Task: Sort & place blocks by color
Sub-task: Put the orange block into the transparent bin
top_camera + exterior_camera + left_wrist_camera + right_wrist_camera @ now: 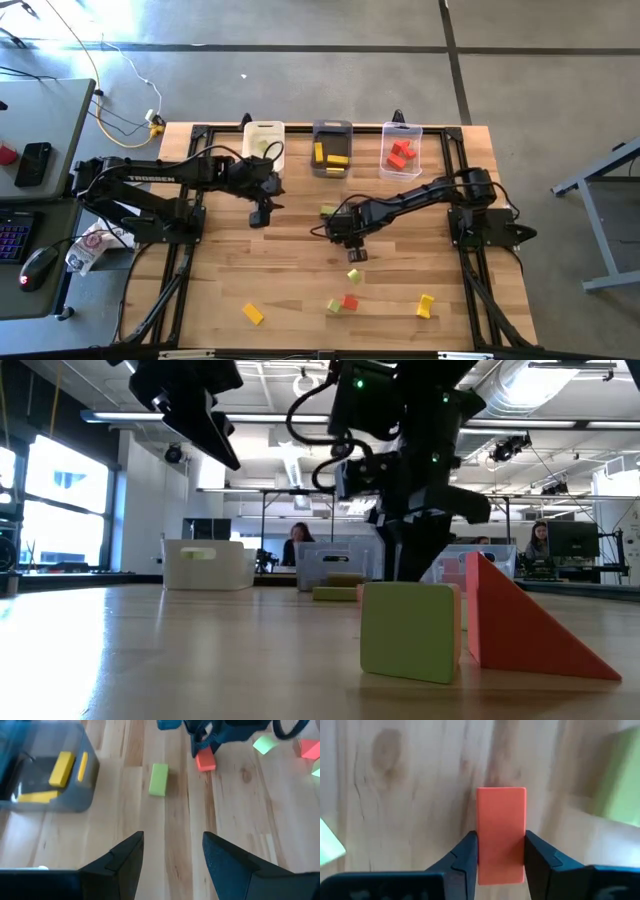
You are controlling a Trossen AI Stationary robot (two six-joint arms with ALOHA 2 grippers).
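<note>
The right hand (500, 857) was at the middle of the table (220, 270), its two fingers pressed against the sides of a red block (501, 835) that it was starting to lift off the wood. A light green bar (159, 779) lay just to the far left of it, and another green block (353, 276) sat a little nearer. The left hand (172, 857) hung above the table, left of centre and near the white bin (263, 143), its fingers apart and holding nothing. At the far edge, the dark grey bin (331, 147) held yellow blocks (337, 158) and the clear bin (402, 150) held red ones (400, 154). Along the near side lay more: a yellow block (252, 314) to the left, a green and red pair (342, 303) in the middle, and another yellow piece (426, 305) to the right.
</note>
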